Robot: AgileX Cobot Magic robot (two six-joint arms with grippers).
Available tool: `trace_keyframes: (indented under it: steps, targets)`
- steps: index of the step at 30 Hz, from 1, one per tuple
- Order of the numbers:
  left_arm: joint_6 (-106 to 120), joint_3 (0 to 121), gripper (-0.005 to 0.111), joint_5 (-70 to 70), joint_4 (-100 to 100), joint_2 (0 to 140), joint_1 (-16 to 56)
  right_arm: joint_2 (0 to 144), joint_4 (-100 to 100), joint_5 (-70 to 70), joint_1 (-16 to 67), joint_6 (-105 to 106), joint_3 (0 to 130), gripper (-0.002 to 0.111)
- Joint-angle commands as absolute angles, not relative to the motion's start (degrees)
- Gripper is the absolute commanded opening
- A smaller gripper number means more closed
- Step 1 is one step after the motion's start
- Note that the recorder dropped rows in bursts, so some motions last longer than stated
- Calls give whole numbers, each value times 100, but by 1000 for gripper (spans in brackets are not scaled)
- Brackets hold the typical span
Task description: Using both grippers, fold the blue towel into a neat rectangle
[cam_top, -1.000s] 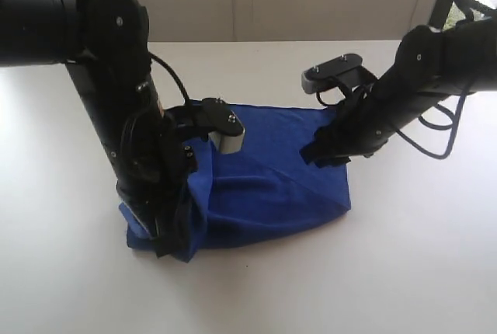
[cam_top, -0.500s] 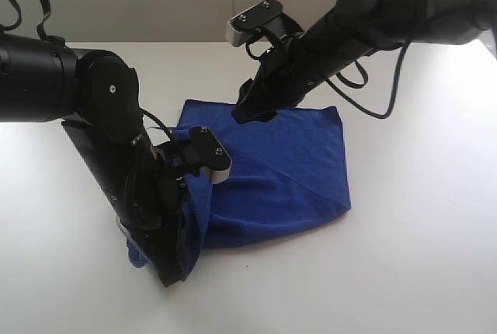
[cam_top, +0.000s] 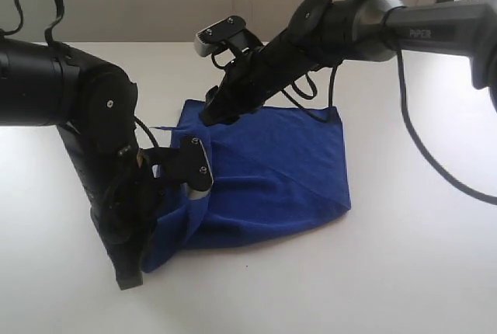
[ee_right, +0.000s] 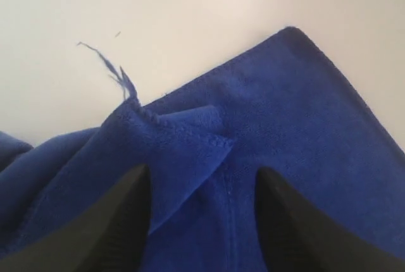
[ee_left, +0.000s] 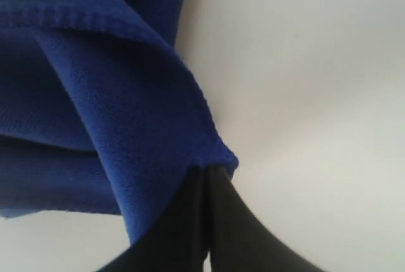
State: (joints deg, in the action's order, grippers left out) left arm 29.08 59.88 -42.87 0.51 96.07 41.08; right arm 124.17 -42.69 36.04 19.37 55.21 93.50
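Observation:
The blue towel (cam_top: 272, 171) lies partly folded on the white table (cam_top: 404, 272), with a diagonal crease across it. My left gripper (cam_top: 130, 276) is at the towel's near-left end and is shut on a corner of the towel (ee_left: 126, 107); in the left wrist view the black fingers (ee_left: 190, 221) meet just under the hem. My right gripper (cam_top: 211, 115) reaches across to the far-left corner. There it stands open over the towel (ee_right: 285, 107), one finger (ee_right: 123, 221) on each side of a small turned-over flap. A loose thread (ee_right: 104, 63) sticks out from that corner.
The bulky left arm (cam_top: 85, 116) stands over the table's left side. The right arm (cam_top: 349, 23) and its looping cables (cam_top: 419, 155) stretch from the far right across the towel's back edge. Bare white table surrounds the towel on all sides.
The right arm has swung from the towel's right side across to its far-left corner. The left gripper has drawn its held corner a little towards the near left.

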Motion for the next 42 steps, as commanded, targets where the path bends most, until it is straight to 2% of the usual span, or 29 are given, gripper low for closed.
trace_keyframes:
  steps: [1,10,15,27,29,32,33,37,42]
  targets:
    - [3193,5946,0,-4506,-544,9545,4133,12570,-4593,3677,1994,6448,9422,49]
    - [3323,5946,0,-4504,-1766,9545,4133,12598,-4849,3485,2066,8165,9422,49]
    - [3323,5946,0,-4466,-1803,9545,4133,12747,-5726,3363,2066,9005,9422,49]
    - [3323,5946,0,-4314,-1803,9545,4133,13334,-6893,3159,2066,9111,9422,48]
    - [3323,5946,0,-4249,-1803,9545,4133,13388,-6893,3159,2066,9111,9422,41]
    - [3323,5946,0,-4165,-1803,9545,4133,13431,-6881,3189,2066,9111,9422,20]
    - [3323,5946,0,-4165,-1803,9545,4133,13431,-6881,3291,2066,9111,9422,2]
    - [3294,5946,0,-4163,-1803,9545,4133,13268,-6167,3308,2056,8500,9422,0]
    - [3157,5946,0,-4141,-1803,9545,4133,12627,-4351,3129,1961,6359,9398,0]
